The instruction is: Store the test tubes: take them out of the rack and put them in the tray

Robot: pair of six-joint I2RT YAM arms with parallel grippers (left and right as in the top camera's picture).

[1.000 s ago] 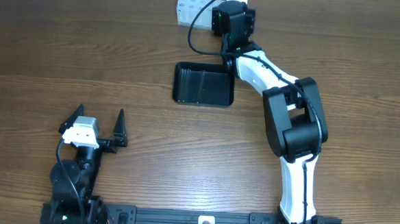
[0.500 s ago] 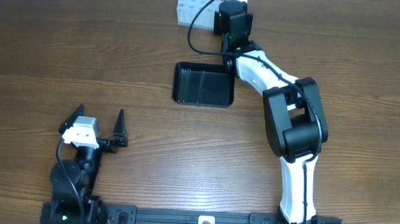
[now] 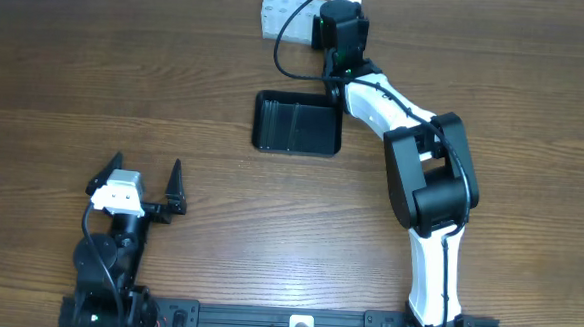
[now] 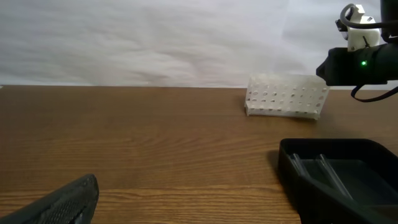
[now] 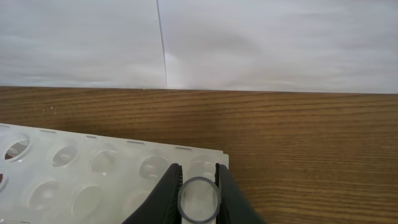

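One white rack (image 3: 283, 13), one black tray (image 3: 258, 122) and one worktop (image 3: 536, 96). Three test tubes (image 4: 328, 171) can be counted: two lying in the tray, and one test tube (image 5: 199, 200) between the fingers of the right gripper (image 5: 198, 177). Two arms, two grippers, each with two fingers

Brown wood-grain bench (image 3: 126, 75), translucent white rack (image 3: 280, 15) dotted with round holes, black tray (image 3: 257, 122), clear colourless tube (image 5: 198, 180), black right end effector (image 5: 198, 186), white arm (image 3: 376, 98) with black joints, plain white wall (image 5: 249, 43).
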